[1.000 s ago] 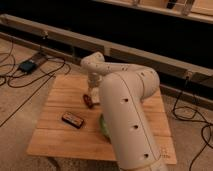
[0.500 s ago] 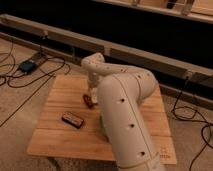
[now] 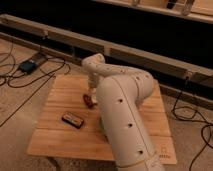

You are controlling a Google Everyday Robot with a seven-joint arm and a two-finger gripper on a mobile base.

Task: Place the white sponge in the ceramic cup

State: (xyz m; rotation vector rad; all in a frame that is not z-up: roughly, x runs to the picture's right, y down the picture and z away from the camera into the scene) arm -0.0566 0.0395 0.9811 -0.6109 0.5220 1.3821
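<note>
At the left of the surface (image 3: 52, 136) lies a dark block (image 3: 73, 119), apart from the work point; a low sweep of the wrist could knock it toward the edge. Right of it, the gripper (image 3: 90, 94) hangs just above the surface near the far-middle area, over a small reddish item (image 3: 89, 101). Whether the gripper is open, closed or gripping anything cannot be told. Neither the sponge nor the cup can be identified; either may be hidden by the arm (image 3: 122, 115). The main risk follows from this: with the cup unseen, a release could drop the sponge beside it, or a descent could tip it. A greenish edge (image 3: 101, 126) shows at the arm's left flank, and a misjudged release could land the sponge there instead. Pose: the wrist points straight down over the gripper, the forearm runs right and slightly down to a bent elbow, and the thick link extends toward the lower right, covering the middle and right of the surface.
</note>
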